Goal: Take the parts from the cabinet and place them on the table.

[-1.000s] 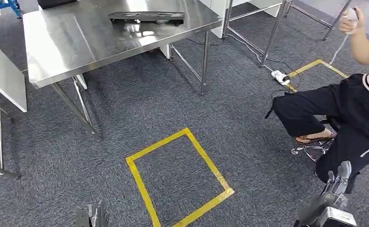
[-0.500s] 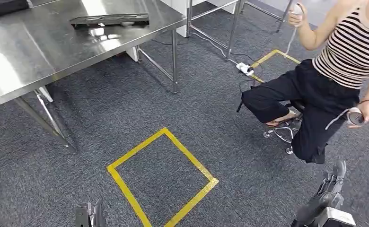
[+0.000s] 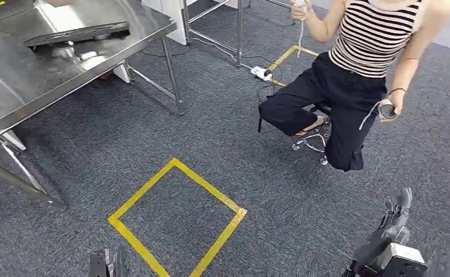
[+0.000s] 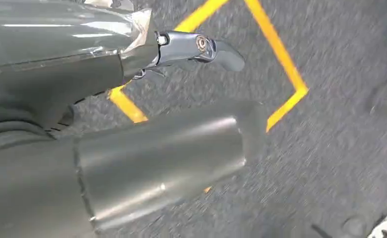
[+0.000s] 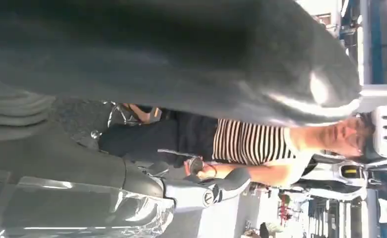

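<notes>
View swung right — table (image 3: 15, 86) edge leftward.

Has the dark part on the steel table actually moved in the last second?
No. The part still lies near the same corner of the table; table, tape square and floor all slid left together, so the camera turned.

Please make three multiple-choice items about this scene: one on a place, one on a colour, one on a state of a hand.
1. Where does the dark flat part lie?
A. on the steel table
B. on the carpet
C. in the right hand

2. What colour is the tape square on the carpet?
A. red
B. yellow
C. white

3. How is the right hand now?
A. it holds a part
B. it presses on the table
C. it holds nothing, low over the carpet

Answers: 1 A, the part rests on the tabletop; 2 B, the tape lines are yellow; 3 C, nothing lies in its fingers.
</notes>
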